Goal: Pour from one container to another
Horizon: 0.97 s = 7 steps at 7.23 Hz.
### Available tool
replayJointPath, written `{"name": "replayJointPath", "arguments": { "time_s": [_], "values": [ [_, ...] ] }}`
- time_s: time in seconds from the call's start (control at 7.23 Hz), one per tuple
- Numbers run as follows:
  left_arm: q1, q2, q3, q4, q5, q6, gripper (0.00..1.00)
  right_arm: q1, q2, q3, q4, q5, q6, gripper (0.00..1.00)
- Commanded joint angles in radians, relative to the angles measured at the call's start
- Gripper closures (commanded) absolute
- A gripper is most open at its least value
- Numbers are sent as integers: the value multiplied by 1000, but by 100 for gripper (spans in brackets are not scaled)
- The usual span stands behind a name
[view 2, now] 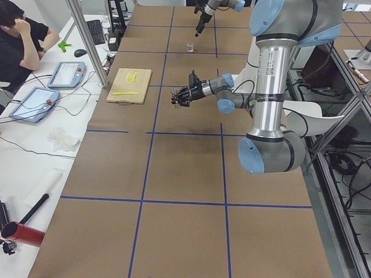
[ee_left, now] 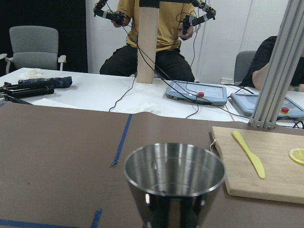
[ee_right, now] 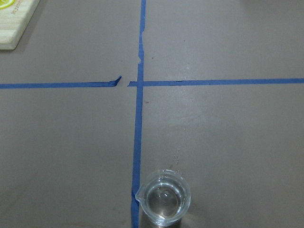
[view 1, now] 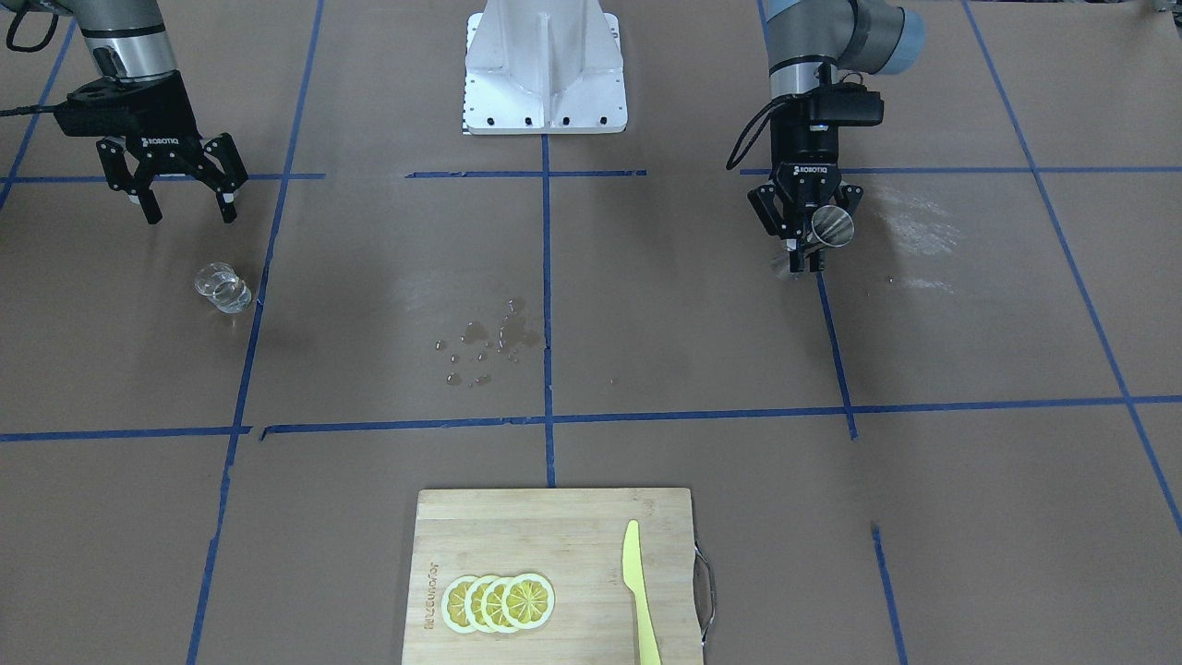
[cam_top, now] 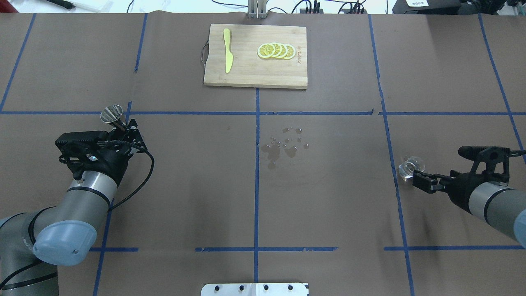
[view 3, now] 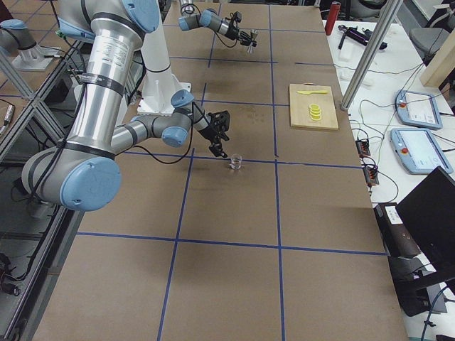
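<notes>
The small clear glass (view 1: 222, 286) stands upright on the brown table with liquid in it, also seen as the glass (cam_top: 409, 167) and glass (ee_right: 164, 197). My right gripper (view 1: 185, 208) hangs open just behind it, apart from it; the right gripper (cam_top: 417, 181) holds nothing. The steel jigger (view 1: 831, 226) is held above the table, tilted, in my left gripper (view 1: 802, 249), which is shut on its waist. From overhead, the jigger (cam_top: 111, 115) sticks out past the left gripper (cam_top: 123, 125). In the left wrist view the jigger's open cup (ee_left: 173, 185) fills the lower middle.
A wooden cutting board (cam_top: 246, 70) at the far middle carries lemon slices (cam_top: 276, 50) and a yellow knife (cam_top: 227, 55). Water drops (cam_top: 285, 144) lie at the table's centre. The white base plate (view 1: 545, 69) sits between the arms.
</notes>
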Motion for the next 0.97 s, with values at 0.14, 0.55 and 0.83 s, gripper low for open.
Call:
{"name": "replayJointPath", "arguments": {
  "time_s": [0.14, 0.55, 0.83],
  "values": [
    [0, -3, 18, -31, -6, 16, 100, -176, 2, -72, 38, -329, 80, 0],
    [0, -3, 33, -33, -6, 14, 100, -262, 4, -179, 112, -517, 60, 0],
    [0, -5, 36, -33, -6, 11, 100, -264, 40, -377, 432, -542, -76, 0]
  ]
}}
